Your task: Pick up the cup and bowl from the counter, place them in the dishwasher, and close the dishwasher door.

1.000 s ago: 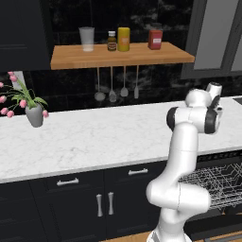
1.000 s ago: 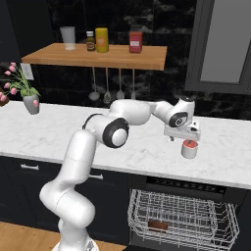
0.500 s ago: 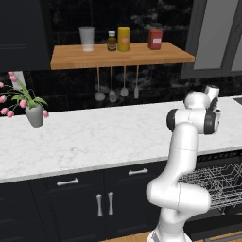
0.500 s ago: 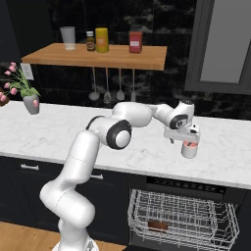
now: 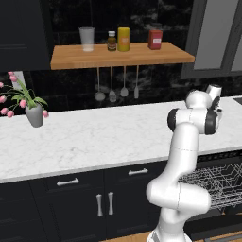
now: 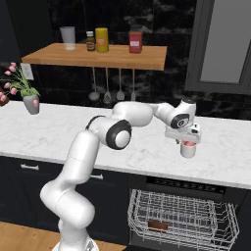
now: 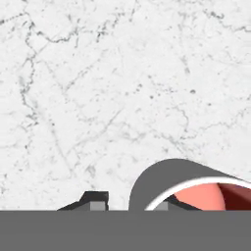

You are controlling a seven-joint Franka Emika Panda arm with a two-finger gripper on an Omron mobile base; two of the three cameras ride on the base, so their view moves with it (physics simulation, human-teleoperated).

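Observation:
The cup (image 6: pixel 188 150), white-grey outside and salmon-red inside (image 7: pixel 201 195), stands on the white marble counter (image 6: pixel 59 132) near its front edge. My gripper (image 6: pixel 188 142) points down onto it. In the hand view the gripper (image 7: pixel 132 202) straddles the cup's wall, with one fingertip (image 7: pixel 169 203) inside and the other fingertip (image 7: pixel 95 200) outside. A strip of counter still shows between the outer finger and the wall. Below, the dishwasher's wire rack (image 6: pixel 181 215) is pulled out. A small brown shape (image 6: pixel 158 225) lies in it, possibly the bowl.
A flower vase (image 5: pixel 35 115) stands on the counter (image 5: pixel 94 137) at the far left. Above it, a wooden shelf (image 5: pixel 120 55) carries a tumbler, bottles and a red box, with utensils (image 5: pixel 113 90) hanging beneath. Dark cabinets (image 5: pixel 104 203) fill the space left of the rack (image 5: pixel 212 189).
The hand has sunk a little onto the cup. The cup has stayed in its place on the counter.

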